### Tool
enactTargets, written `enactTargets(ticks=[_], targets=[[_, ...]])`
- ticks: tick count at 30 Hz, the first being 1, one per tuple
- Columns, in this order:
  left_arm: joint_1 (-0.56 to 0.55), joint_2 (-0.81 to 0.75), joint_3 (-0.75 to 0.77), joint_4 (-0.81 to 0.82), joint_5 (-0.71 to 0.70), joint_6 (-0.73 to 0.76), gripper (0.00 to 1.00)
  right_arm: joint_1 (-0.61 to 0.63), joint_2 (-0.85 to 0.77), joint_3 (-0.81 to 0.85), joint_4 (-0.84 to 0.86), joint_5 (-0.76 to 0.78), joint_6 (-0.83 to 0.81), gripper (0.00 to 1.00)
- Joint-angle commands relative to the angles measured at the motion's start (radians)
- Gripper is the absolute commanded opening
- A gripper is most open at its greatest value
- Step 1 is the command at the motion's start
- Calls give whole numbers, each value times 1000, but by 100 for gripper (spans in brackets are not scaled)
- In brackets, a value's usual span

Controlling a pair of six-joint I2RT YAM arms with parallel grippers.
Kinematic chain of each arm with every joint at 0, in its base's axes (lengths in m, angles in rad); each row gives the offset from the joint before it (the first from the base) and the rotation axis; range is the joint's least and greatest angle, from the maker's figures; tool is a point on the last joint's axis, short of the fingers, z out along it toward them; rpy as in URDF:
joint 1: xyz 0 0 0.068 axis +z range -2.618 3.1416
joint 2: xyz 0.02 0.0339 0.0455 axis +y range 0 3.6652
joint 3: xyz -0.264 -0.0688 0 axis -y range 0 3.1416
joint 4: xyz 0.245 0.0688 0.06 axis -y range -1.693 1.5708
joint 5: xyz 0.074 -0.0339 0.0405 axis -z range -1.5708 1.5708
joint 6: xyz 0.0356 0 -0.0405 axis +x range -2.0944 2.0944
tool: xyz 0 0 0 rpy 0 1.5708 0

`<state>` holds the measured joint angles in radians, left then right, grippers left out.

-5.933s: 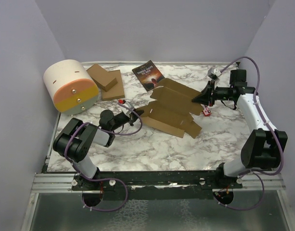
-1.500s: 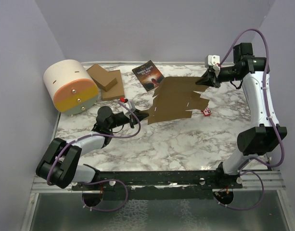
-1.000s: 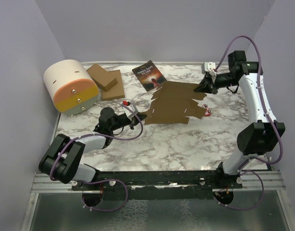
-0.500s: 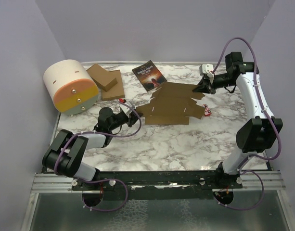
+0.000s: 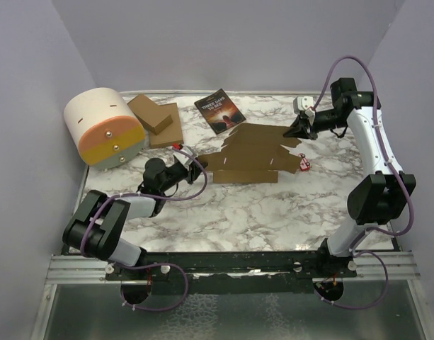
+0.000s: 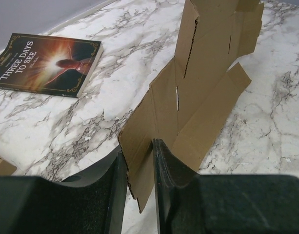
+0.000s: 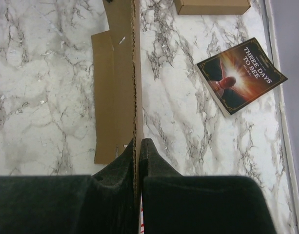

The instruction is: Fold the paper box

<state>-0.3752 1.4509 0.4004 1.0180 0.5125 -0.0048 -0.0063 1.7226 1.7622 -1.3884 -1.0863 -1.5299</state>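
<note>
The paper box is a flat brown die-cut sheet held up off the table between my grippers, its right side raised high. My right gripper is shut on its far right edge; the right wrist view shows the sheet's perforated edge pinched between the closed fingers of the gripper. My left gripper is at the sheet's left corner. In the left wrist view that gripper has its jaws slightly apart, and the corner flap stands loosely in the gap.
A dark book lies behind the sheet. A stack of flat cardboard pieces and a cream-and-orange round container sit at the back left. A small red object lies by the sheet's right edge. Walls enclose the table.
The left gripper's jaws have parted from their clamp on the sheet's left corner. The sheet is still raised and tilted, its right side now a little higher. The right arm shifted slightly, still gripping.
</note>
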Motion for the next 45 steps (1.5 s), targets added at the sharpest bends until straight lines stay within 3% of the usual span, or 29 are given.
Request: enactTargets(ticks=[1, 16, 20, 25, 38, 41, 45], targets=[[2, 42, 0, 75, 5, 30, 26, 0, -17, -22, -20, -37, -17, 1], [7, 173, 16, 251, 44, 155, 13, 1, -38, -73, -20, -36, -26, 1], [17, 226, 26, 292, 63, 140, 13, 5, -36, -83, -20, -40, -27, 1], [38, 291, 34, 362, 86, 111, 20, 10, -36, -97, -20, -37, -28, 1], [59, 358, 0, 537, 178, -60, 22, 12, -37, -120, -20, -31, 16, 1], [59, 363, -8, 547, 192, -70, 19, 14, -30, -120, -20, -28, 48, 1], [60, 379, -14, 578, 214, -78, 9, 14, -27, -121, -20, -23, 81, 1]])
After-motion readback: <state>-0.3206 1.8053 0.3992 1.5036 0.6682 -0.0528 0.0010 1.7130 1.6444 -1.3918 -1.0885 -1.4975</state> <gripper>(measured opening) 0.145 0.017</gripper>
